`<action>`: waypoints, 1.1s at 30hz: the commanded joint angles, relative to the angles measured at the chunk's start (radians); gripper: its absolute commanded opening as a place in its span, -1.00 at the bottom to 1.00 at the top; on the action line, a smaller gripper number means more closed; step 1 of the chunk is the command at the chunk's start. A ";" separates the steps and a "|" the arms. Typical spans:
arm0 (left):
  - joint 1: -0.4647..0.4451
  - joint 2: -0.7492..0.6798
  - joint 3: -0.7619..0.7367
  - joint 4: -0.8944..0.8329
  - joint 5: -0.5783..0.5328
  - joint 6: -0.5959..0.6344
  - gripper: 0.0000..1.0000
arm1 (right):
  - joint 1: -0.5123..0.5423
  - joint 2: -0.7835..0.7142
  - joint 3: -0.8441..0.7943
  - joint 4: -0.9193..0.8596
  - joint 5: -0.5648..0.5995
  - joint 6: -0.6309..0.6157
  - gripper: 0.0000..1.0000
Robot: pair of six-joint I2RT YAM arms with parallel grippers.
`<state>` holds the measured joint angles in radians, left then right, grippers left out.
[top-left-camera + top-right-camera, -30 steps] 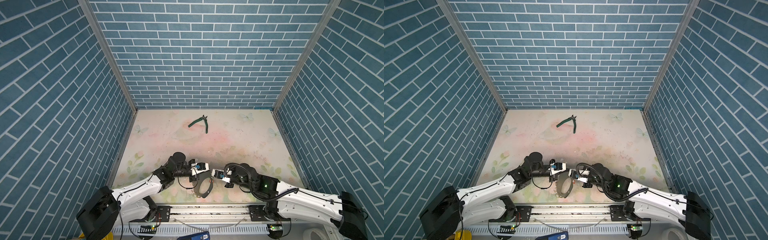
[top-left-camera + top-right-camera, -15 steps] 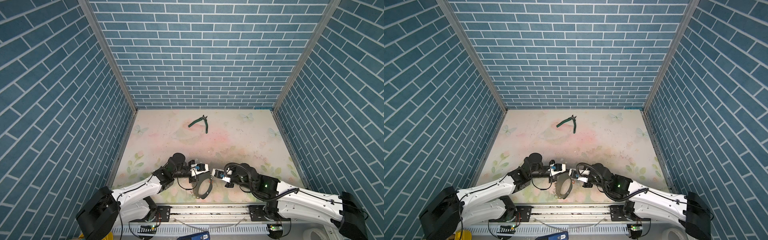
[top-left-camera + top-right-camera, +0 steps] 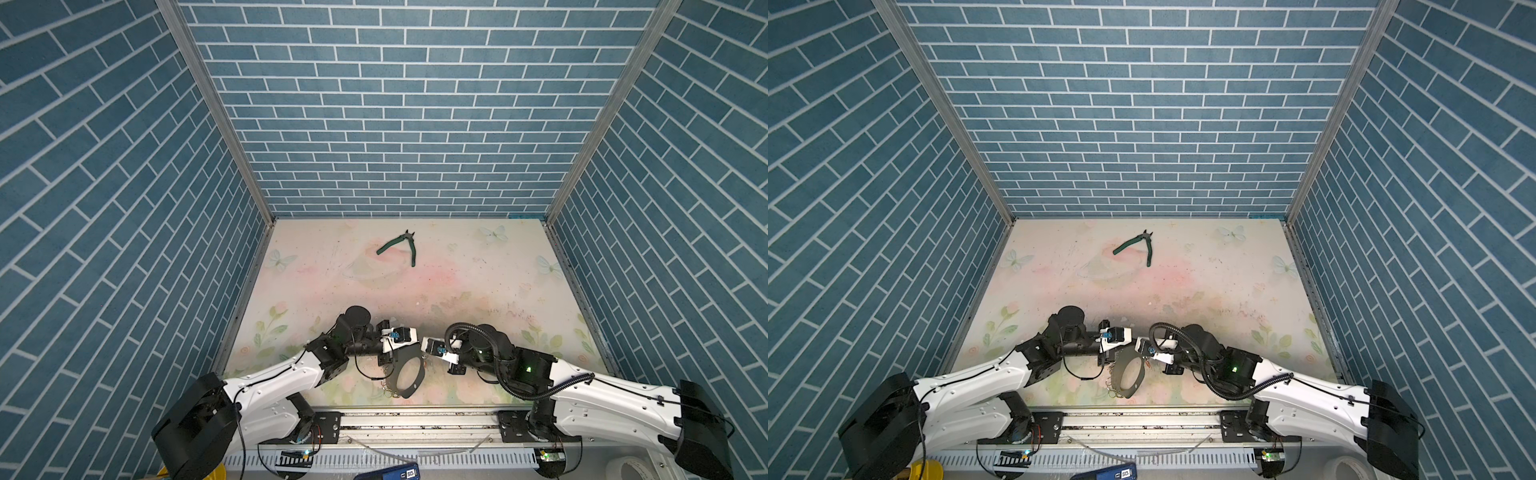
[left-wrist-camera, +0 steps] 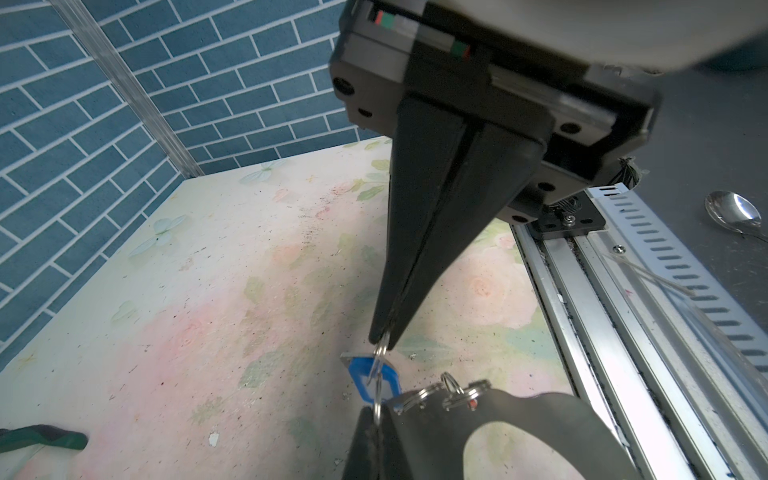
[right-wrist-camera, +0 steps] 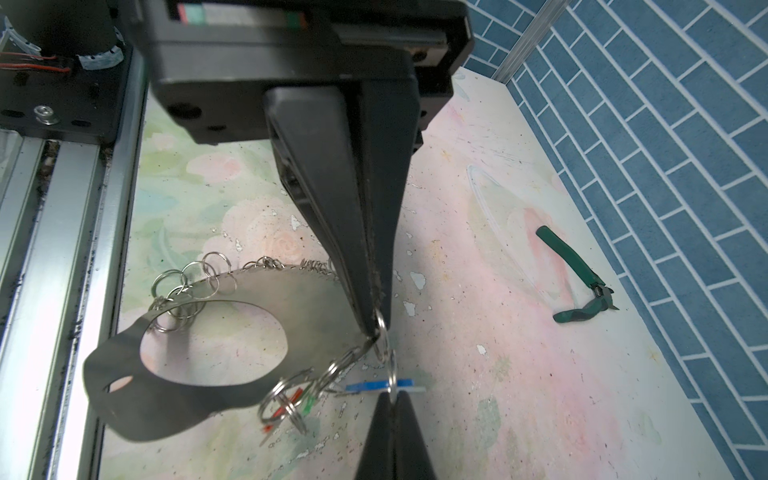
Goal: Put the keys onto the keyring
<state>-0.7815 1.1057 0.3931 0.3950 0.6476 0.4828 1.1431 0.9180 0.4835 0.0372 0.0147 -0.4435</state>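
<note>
Black and tapered, the right claw [image 4: 382, 338] fills the left wrist view, its two halves pressed together and nipping a small ring [image 4: 380, 353] at the very tip. Just beyond that tip hangs the blue-tagged key [image 4: 357, 372], its tag threaded on the ring. Facing it tip to tip is the left claw [image 4: 385, 325], also closed, with only the rings between the two. Right beside the left claw's tip is the dark grey keyring [image 4: 532, 409], held up off the flowered table [image 4: 208, 291].

From the right wrist, the left claw is closed on a ring at the keyring's edge, so the flat hoop hangs out to one side of it. The right claw's tip points straight at it and grips the ring beside the blue tag, which shows edge-on here. The two pinched rings overlap; I cannot tell whether they are linked. A red tag [image 5: 282, 409] and a green tag [image 5: 309, 401] dangle from the hoop's edge near both tips. Green-handled pliers [image 5: 573, 257] lie well away from both claws, by the wall.

In both top views the claws meet at the keyring's far end, close to the table's front edge, with the pliers far beyond them.
</note>
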 commanded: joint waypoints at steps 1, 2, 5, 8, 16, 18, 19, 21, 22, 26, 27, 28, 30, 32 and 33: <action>-0.005 -0.001 0.004 0.022 -0.003 -0.003 -1.00 | -0.002 -0.023 0.037 0.005 -0.033 0.019 -1.00; -0.005 -0.001 0.005 0.022 -0.003 -0.005 -1.00 | -0.003 -0.025 0.034 0.003 -0.026 0.017 -1.00; -0.005 -0.007 0.003 0.021 -0.010 -0.005 -1.00 | -0.003 -0.035 0.029 -0.018 -0.015 0.009 -1.00; -0.005 -0.005 0.002 0.023 -0.010 -0.005 -1.00 | -0.003 -0.044 0.028 -0.022 -0.016 0.008 -1.00; -0.005 -0.007 0.009 0.025 -0.008 -0.008 -1.00 | -0.002 -0.009 0.036 -0.007 -0.039 0.012 -1.00; -0.005 -0.007 0.007 0.029 -0.006 -0.011 -1.00 | -0.002 -0.006 0.036 -0.007 -0.039 0.013 -1.00; -0.005 -0.008 0.007 0.029 -0.006 -0.012 -1.00 | -0.003 -0.007 0.036 -0.006 -0.042 0.015 -1.00; -0.005 -0.006 0.006 0.033 -0.006 -0.013 -1.00 | -0.003 -0.007 0.036 -0.006 -0.045 0.018 -1.00; -0.005 -0.003 0.006 0.036 -0.006 -0.014 -1.00 | -0.004 -0.005 0.035 -0.006 -0.047 0.019 -1.00; -0.005 0.000 0.006 0.042 -0.009 -0.016 -1.00 | -0.003 0.002 0.036 -0.006 -0.059 0.020 -1.00; -0.005 -0.001 0.007 0.041 -0.011 -0.016 -1.00 | -0.003 0.001 0.035 -0.006 -0.064 0.020 -1.00; -0.005 -0.001 0.007 0.042 -0.013 -0.016 -1.00 | -0.002 -0.001 0.034 -0.002 -0.066 0.020 -1.00; -0.005 -0.005 0.006 0.042 -0.019 -0.016 -1.00 | -0.003 -0.005 0.030 -0.003 -0.065 0.019 -1.00; -0.005 -0.009 0.006 0.039 -0.017 -0.015 -1.00 | -0.003 0.006 0.038 -0.018 -0.065 0.017 -1.00; -0.005 -0.008 0.007 0.035 -0.015 -0.012 -1.00 | -0.003 0.017 0.045 -0.026 -0.065 0.016 -1.00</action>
<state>-0.7834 1.1057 0.3931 0.3950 0.6392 0.4751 1.1393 0.9142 0.4835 0.0257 -0.0124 -0.4419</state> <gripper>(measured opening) 0.050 0.047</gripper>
